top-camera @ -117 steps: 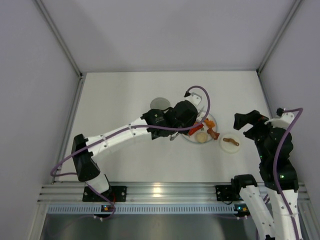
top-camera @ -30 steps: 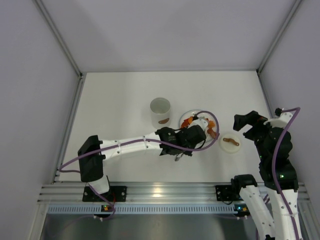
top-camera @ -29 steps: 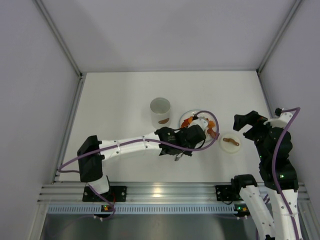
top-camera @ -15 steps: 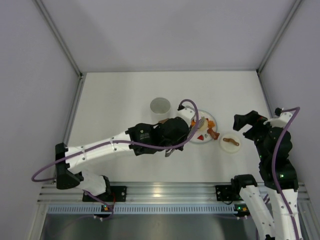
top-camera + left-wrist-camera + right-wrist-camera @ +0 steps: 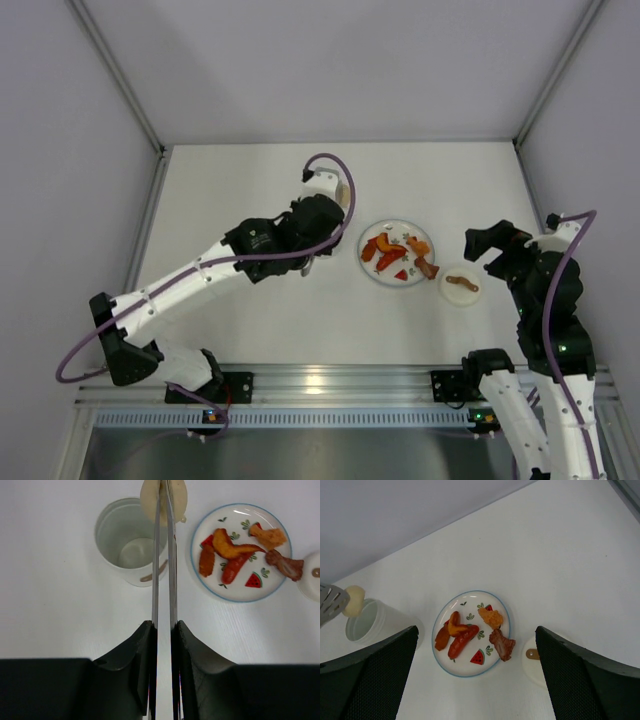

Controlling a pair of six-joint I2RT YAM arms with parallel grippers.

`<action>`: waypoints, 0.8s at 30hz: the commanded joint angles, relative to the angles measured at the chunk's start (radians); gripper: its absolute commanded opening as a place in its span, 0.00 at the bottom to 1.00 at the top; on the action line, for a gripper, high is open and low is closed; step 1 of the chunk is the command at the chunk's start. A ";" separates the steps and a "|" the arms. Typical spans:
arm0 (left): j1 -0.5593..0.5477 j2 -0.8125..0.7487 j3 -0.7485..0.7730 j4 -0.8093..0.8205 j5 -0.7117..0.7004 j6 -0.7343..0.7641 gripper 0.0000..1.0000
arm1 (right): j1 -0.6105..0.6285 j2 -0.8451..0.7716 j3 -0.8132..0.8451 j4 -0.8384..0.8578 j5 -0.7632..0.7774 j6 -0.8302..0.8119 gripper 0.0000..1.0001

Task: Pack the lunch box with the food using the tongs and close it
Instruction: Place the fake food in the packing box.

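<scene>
A: Nearest us, what is our left hand [image 5: 162, 628] doing?

B: It is clamped tight on the tongs [image 5: 162, 570], whose two blades run almost together out over the bench [image 5: 60, 610].

A: And the lunch box [image 5: 131, 577]?

B: It stands upright under and left of the blades, mouth uncovered. The tong tips pinch the pale round piece [image 5: 148, 495] at its far rim.

A: The rest of the food [image 5: 235, 567]?

B: On the plate [image 5: 227, 590] to the right, one brown piece at its edge near the lid [image 5: 534, 667]. Our right hand [image 5: 475, 632] hangs above, fingers spread wide, holding nothing.
</scene>
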 commanded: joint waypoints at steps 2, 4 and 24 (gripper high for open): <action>0.119 -0.078 -0.032 0.057 0.034 0.016 0.19 | -0.015 0.006 0.039 -0.010 -0.006 -0.006 0.99; 0.169 -0.078 -0.044 0.069 0.073 0.028 0.19 | -0.014 0.006 0.037 -0.010 -0.006 -0.008 1.00; 0.203 -0.086 -0.124 0.082 0.155 0.019 0.36 | -0.014 0.014 0.039 -0.007 -0.015 -0.011 1.00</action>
